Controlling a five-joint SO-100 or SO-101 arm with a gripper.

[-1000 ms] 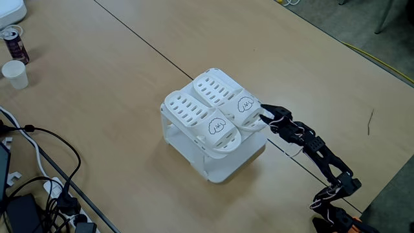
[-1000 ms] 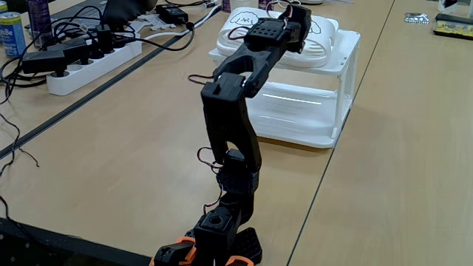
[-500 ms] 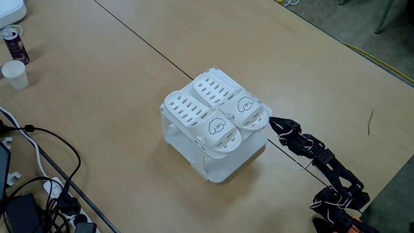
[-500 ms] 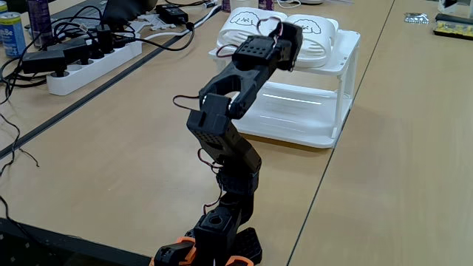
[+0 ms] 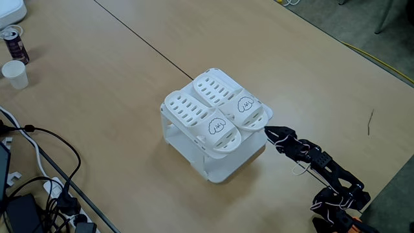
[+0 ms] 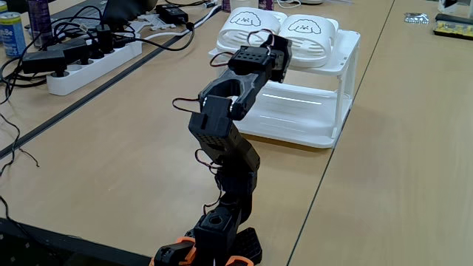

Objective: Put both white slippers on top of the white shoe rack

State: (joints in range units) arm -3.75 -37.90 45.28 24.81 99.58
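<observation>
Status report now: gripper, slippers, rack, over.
Gripper off the rack, holding nothing; jaws shut. Both white slippers side by side on top of the white shoe rack. Nothing in the way.

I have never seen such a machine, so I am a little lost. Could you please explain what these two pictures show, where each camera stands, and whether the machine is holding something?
The black thing is a small robot arm bolted to a wooden table. At its end is a gripper, two fingers that pinch things.

Both cameras stand still. One fixed view looks down on the table from high up. The other fixed view sits low behind the arm's base and looks along it.

In the middle stands a white shoe rack with two white slippers side by side on its top, each with a little cartoon face. The gripper is just beside the rack, apart from the slippers, and holds nothing; its fingers are shut.

Also on the table: a paper cup, a can, and a power strip with cables.
</observation>
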